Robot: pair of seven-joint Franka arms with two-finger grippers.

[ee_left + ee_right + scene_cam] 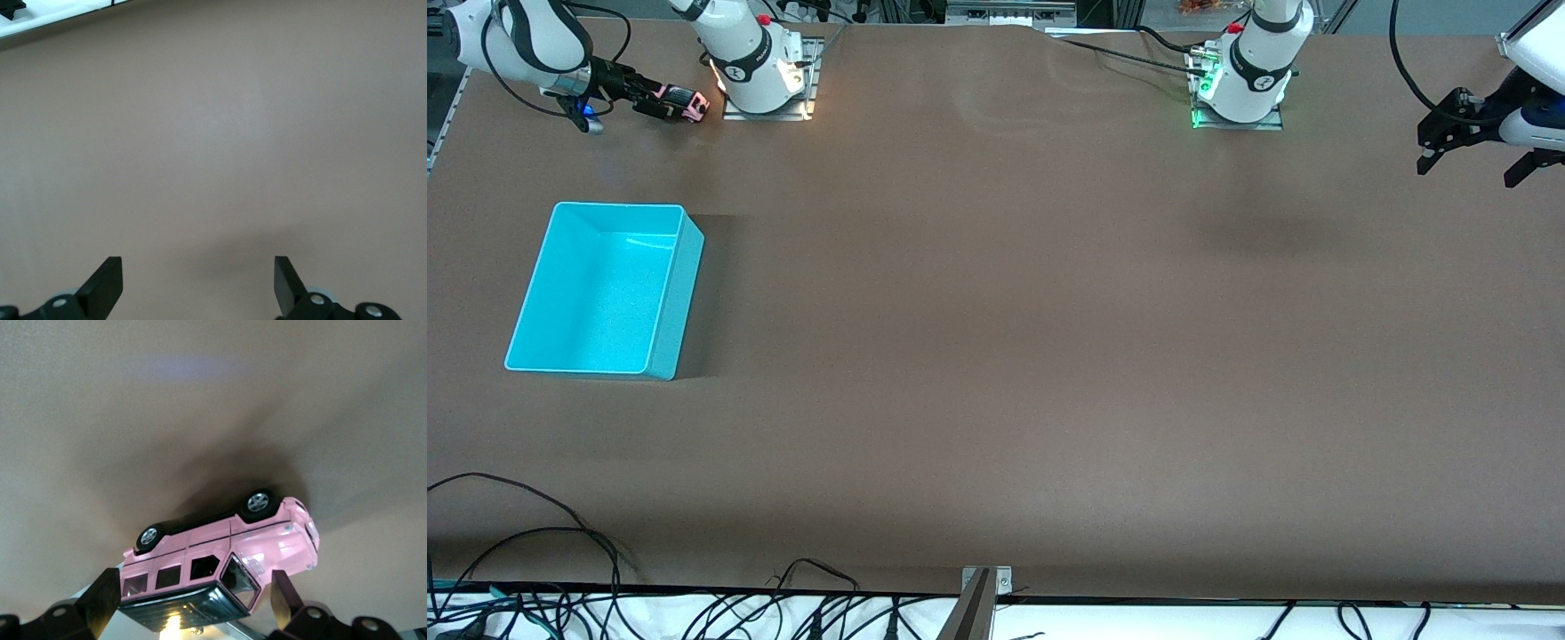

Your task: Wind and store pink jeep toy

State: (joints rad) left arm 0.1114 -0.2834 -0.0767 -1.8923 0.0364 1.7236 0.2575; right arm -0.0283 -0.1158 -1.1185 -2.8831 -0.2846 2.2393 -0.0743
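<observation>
Plainly, the right gripper (pixel 669 101) is low over the table (pixel 1005 356) toward the right arm's end, just beside the right arm's base (pixel 763 76). Its two dark fingers (pixel 101 600) are spread wide. The pink jeep toy (pixel 687 103) sits lengthwise in the gap between them.

In the right wrist view the pink jeep toy (pixel 220 547) has its dark wheels toward the top of the picture and its pink side turned toward the camera. A soft shadow lies under it. One finger stands just off the rear of the toy and the other by its windshield. Whether either pad actually presses on the body cannot be told. The jaws look as wide here as those of the idle arm.

The toy is farther from the front camera than the turquoise bin (pixel 680 302), which sits toward the same end of the table, and it is well apart from the bin.

The left gripper (pixel 1489 158) waits in the air over the left arm's end of the table. Its fingers (pixel 107 283) are spread apart with nothing between them, and only bare tabletop shows below.
</observation>
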